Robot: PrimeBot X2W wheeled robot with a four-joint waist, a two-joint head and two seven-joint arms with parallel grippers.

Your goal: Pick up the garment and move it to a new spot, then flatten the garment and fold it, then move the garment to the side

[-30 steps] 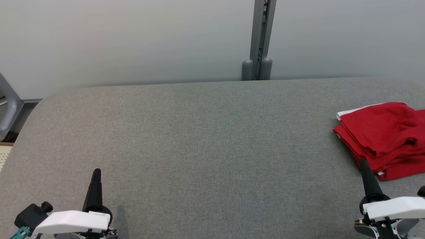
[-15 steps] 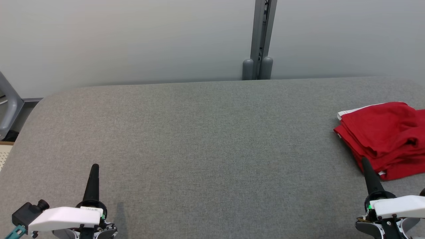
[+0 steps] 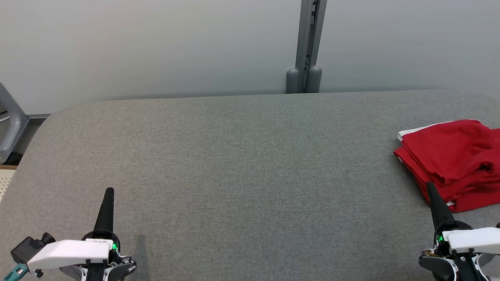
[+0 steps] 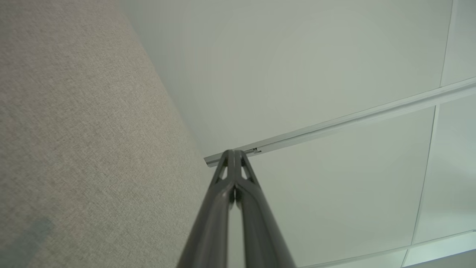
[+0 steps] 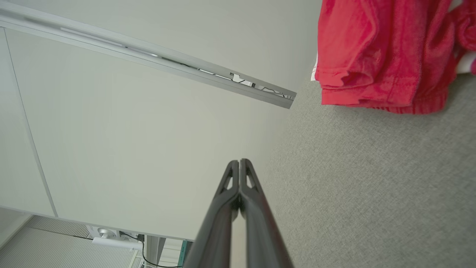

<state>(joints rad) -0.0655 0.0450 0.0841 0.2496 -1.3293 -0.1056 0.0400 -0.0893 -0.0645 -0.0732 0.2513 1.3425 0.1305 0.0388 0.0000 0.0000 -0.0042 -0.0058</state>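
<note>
The right gripper (image 3: 430, 188) is closed tight and holds nothing. In the right wrist view its two dark fingers (image 5: 219, 223) lie pressed together, with the grey table, the pale wall (image 5: 130, 130) and the red garment beyond them. The left gripper (image 3: 109, 192) is closed and empty in the same way, low at the near left of the table (image 3: 234, 156).

The red garment (image 3: 455, 156) lies folded in several layers at the right side of the table, cut by the edge of the head view. A white strip (image 3: 408, 132) shows at its far corner. From the head the right fingertip seems to overlap the near hem, but the wrist view shows the garment (image 5: 372, 56) apart from the tips, ahead and to one side.

The task looks almost finished, because the garment is folded and put aside. To finish well, the right arm should move away from the hem without going lower, so that no layer is caught and the fold is not pulled open.
</note>
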